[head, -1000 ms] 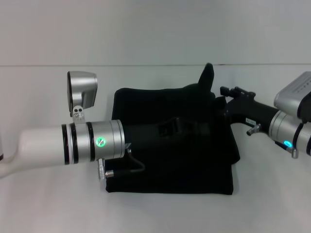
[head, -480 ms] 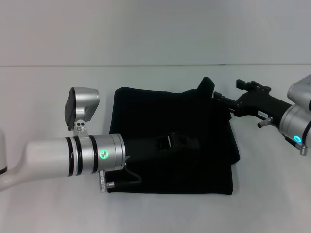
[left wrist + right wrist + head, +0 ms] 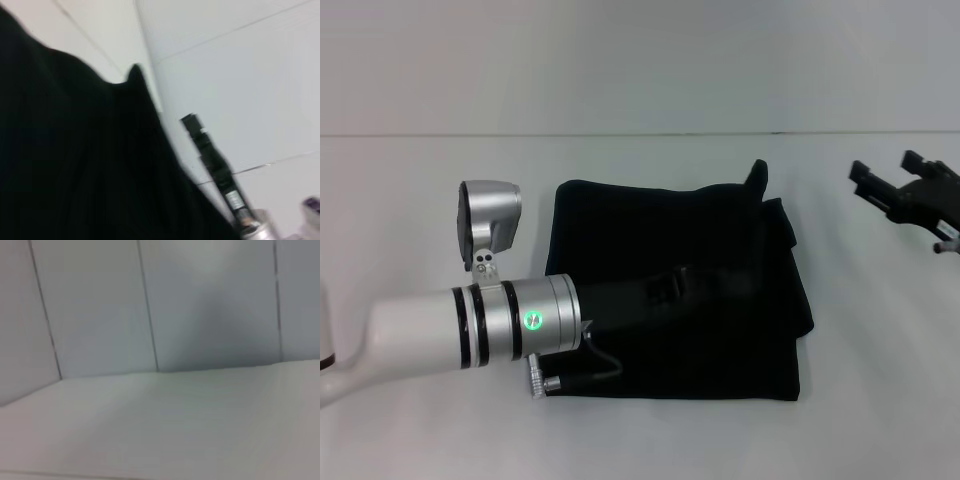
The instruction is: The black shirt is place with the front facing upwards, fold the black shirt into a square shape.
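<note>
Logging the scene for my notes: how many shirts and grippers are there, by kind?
Shirt: 1
Grippers: 2, left gripper over the shirt, right gripper off to its right
Total: 3

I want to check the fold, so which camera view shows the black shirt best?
The head view is best: the whole black shirt lies as a rough square on the table, with the left arm over part of it. The left wrist view shows a dark part of the cloth and the right gripper. The right wrist view shows no shirt.
</note>
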You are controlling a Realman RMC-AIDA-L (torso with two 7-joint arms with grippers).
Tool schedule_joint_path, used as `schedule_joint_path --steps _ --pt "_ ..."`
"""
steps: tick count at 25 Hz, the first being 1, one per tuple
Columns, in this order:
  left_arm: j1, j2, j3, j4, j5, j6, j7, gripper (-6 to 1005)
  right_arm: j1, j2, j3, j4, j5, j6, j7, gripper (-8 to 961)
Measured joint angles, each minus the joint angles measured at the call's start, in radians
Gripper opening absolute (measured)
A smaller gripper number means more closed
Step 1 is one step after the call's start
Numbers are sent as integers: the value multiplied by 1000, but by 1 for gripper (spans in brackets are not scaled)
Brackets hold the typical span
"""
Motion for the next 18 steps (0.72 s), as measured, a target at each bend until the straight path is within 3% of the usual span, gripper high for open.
schedule_joint_path --steps 1,12,18 --pt "4 1 0 0 -14 22 13 164 -11 0 1 -2 8 -11 0 856" --pt "52 5 -2 79 -41 187 79 626 -102 0 15 -4 8 -176 0 855" --pt "134 36 10 205 -36 198 184 734 -132 -4 -39 -8 -149 -380 -57 856"
